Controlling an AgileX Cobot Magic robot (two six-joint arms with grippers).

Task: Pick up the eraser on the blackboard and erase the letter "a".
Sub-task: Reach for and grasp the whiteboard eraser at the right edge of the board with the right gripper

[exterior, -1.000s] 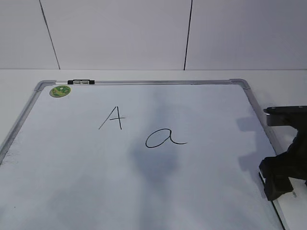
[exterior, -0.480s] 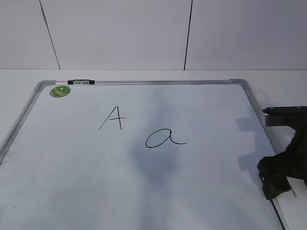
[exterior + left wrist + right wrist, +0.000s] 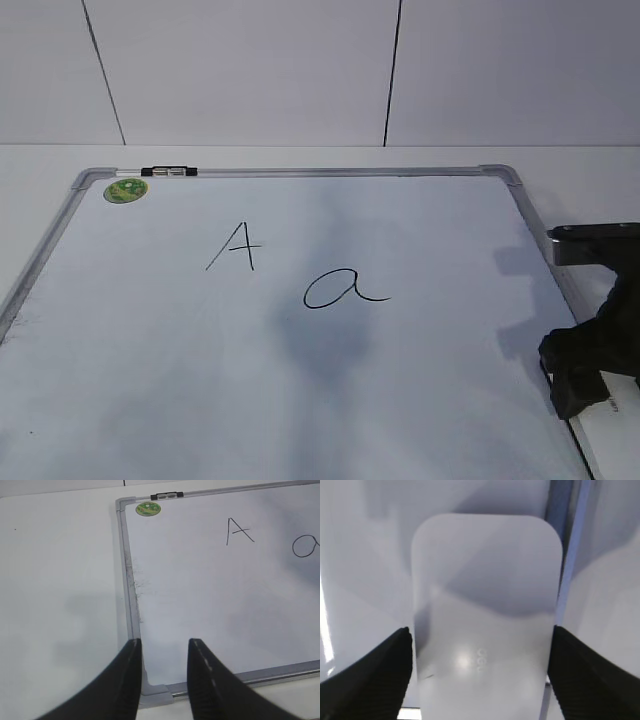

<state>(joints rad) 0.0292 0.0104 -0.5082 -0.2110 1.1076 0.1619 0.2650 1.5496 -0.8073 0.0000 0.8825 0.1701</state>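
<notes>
The blackboard point(image 3: 300, 172) is a white dry-erase board with a silver frame, lying flat. The cursive letter "a" point(image 3: 340, 288) is drawn in black near its middle. The white eraser point(image 3: 485, 605) lies at the board's right edge, next to the frame; it also shows in the exterior view point(image 3: 615, 435). My right gripper point(image 3: 481, 630) has one black finger against each long side of the eraser and is open around it point(image 3: 580, 375). My left gripper point(image 3: 164, 642) is open and empty above the board's near left corner, out of the exterior view.
An angular capital "A" point(image 3: 237, 246) is drawn left of the "a". A round green magnet point(image 3: 125, 190) sits at the board's far left corner, beside a black and silver clip point(image 3: 168, 172) on the top frame. A white panelled wall stands behind the table.
My right gripper shifted slightly left and down, then back a little, staying over the eraser at the board's right edge. The board, the letters and the magnet have not moved.
</notes>
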